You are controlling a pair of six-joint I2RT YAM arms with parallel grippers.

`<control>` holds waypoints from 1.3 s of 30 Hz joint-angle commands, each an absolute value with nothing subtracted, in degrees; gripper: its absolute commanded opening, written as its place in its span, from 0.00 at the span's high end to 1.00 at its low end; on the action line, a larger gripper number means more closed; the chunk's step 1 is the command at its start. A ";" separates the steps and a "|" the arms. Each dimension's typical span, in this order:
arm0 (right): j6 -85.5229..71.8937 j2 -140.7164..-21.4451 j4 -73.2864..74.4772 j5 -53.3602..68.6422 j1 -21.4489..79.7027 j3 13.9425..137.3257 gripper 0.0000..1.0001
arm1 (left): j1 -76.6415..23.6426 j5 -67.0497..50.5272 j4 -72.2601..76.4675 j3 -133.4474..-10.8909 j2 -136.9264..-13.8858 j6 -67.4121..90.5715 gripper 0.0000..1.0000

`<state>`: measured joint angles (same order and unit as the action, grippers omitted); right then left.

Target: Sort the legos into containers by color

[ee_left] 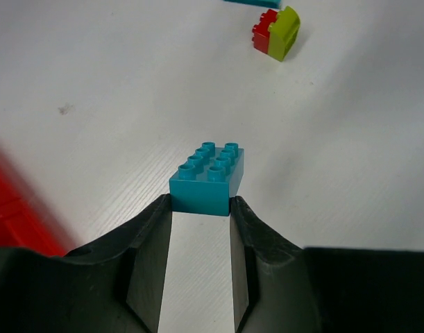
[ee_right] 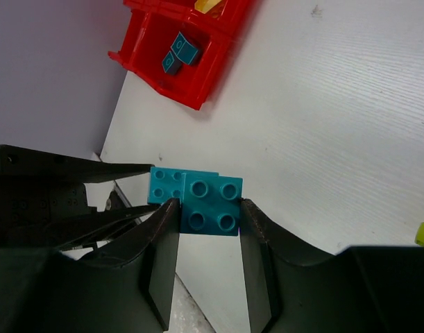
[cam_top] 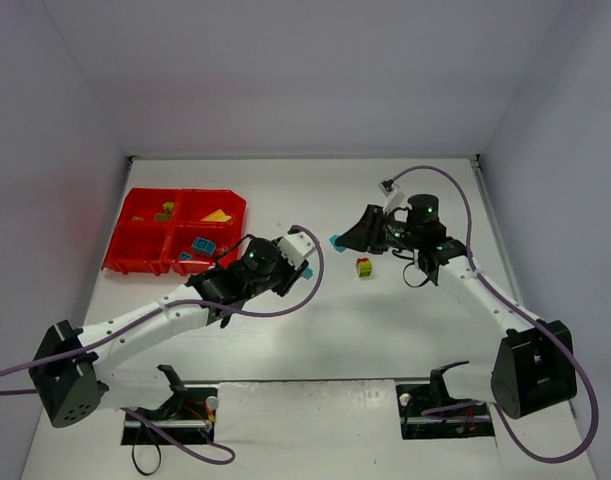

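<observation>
Two grips: left pincer point(ee_left: 201, 202) clamps teal brick point(ee_left: 208, 175), right pincer point(ee_right: 209, 209) clamps second brick point(ee_right: 213, 194), both well inside table point(cam_top: 315, 335) edges.

Tray point(cam_top: 125, 258): glossy red is recorded. Within it, teal bricks point(cam_top: 202, 244), a yellow brick point(cam_top: 217, 215) and a green brick point(cam_top: 166, 210) are noted.
Left brick point(ee_left: 206, 182) and right brick point(ee_right: 213, 208), both held: teal.
Loose pair point(ee_left: 275, 32): red against lime.
Table point(ee_left: 128, 83): white, finely streaked.
Left gripper point(ee_left: 200, 202), right gripper point(ee_right: 209, 205): black.
Arms point(cam_top: 155, 320): white.
Cables point(cam_top: 317, 268): purple.
</observation>
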<state>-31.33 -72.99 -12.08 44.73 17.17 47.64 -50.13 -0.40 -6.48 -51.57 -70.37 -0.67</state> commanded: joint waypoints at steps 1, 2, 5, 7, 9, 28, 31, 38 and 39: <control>-28.92 -71.10 -13.54 45.27 16.61 48.16 1.00 | -49.57 7.19 -5.36 -53.34 -67.15 1.67 1.00; -28.31 -71.10 -13.27 44.92 16.70 48.16 1.00 | -49.14 9.30 -6.84 -53.87 -66.80 1.93 1.00; -26.90 -71.02 -12.75 44.04 16.87 48.08 1.00 | -43.70 15.63 -11.68 -57.03 -66.88 5.70 1.00; -26.11 -71.02 -12.05 43.25 17.14 47.99 1.00 | -38.62 19.75 -15.00 -59.57 -66.97 10.43 1.00; -24.88 -70.93 -11.69 41.75 17.75 48.08 1.00 | -35.09 21.00 -17.92 -61.51 -67.58 13.26 1.00; -19.69 -76.46 -9.58 34.46 22.93 53.61 1.00 | -13.10 16.70 -31.81 -72.16 -85.33 21.27 0.95; -19.34 -78.74 -9.58 33.31 24.43 55.54 1.00 | -12.57 14.94 -33.13 -73.12 -86.39 21.71 0.75; -16.70 -85.33 -9.58 29.45 31.27 60.90 1.00 | -12.48 14.50 -34.01 -74.09 -82.01 21.80 0.39; -16.18 -86.12 -9.58 28.83 31.98 62.39 1.00 | -12.48 14.24 -34.27 -74.35 -80.44 21.71 0.37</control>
<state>-18.50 -84.55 -6.85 31.22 29.67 57.56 -12.99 14.52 -34.00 -70.41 -86.17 21.30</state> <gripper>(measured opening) 0.332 0.619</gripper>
